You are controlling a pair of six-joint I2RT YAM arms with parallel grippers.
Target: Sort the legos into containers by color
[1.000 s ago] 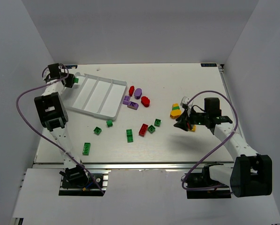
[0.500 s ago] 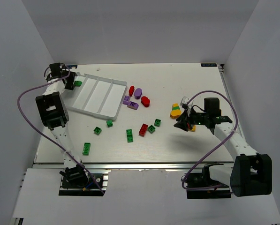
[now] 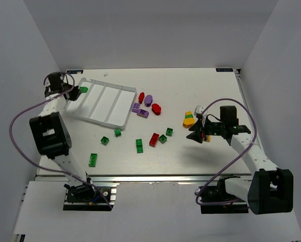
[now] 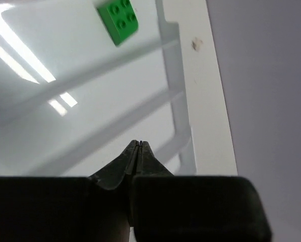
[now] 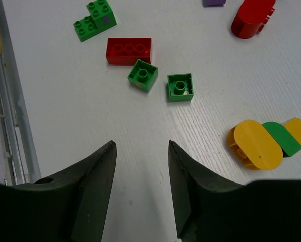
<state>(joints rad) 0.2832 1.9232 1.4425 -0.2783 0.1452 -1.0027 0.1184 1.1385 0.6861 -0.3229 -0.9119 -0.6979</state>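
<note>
White tabletop (image 3: 205, 91) with a fine parallel grain, enclosed by three plain grey walls: back wall (image 3: 150, 35), left wall (image 3: 11, 70) and right wall (image 3: 286, 70). A silver aluminium rail (image 3: 155, 178) runs along the near edge, with a flat white panel (image 3: 155, 214) just beyond it. A small dark label (image 3: 225, 70) sits at the far right corner. A tiny brown speck (image 4: 196, 44) marks the surface.

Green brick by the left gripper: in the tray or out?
In. The green brick lies studs up in the end compartment of the tray; the left gripper is shut, clear of it.
</note>
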